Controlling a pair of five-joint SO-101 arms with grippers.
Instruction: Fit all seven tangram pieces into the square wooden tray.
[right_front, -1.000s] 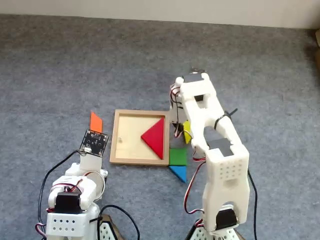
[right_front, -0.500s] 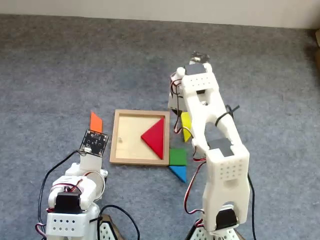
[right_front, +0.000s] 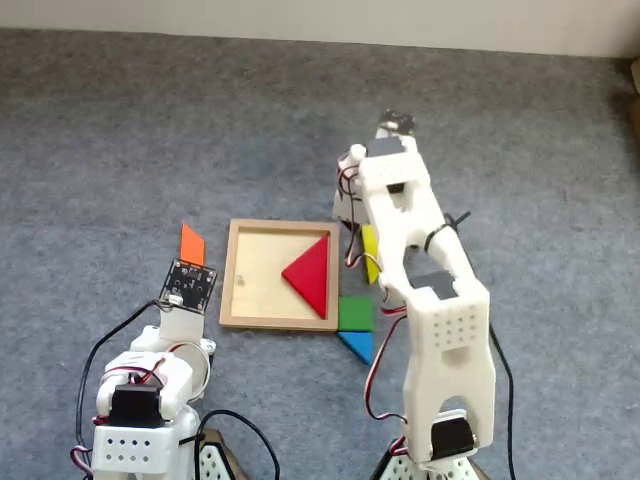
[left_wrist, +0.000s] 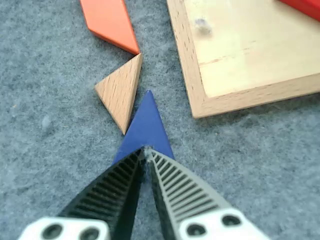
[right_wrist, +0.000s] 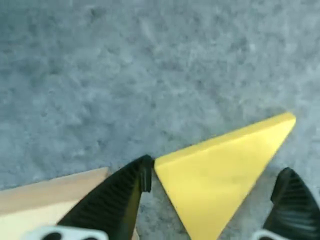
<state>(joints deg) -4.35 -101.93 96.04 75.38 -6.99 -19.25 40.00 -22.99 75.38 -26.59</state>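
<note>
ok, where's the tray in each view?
High view: tray at centre, red piece inside.
Left wrist view: tray corner past the blue piece; red piece's edge inside.
Right wrist view: tray corner beside the yellow piece.
Shared landmark: red piece (high, left wrist); yellow piece (high, right wrist).

Tray (right_front: 252, 272) left half free — red triangle (right_front: 311, 276) blocks right half.

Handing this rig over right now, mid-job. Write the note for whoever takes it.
Left pincer: shut, tips at the dark blue triangle, beside the wooden triangle and orange piece, left of the tray.
Right pincer: open, straddling the yellow triangle just right of the tray.
Done: red triangle in the tray.
To do: six pieces outside, including green square and light blue triangle at the tray's near right corner.
</note>
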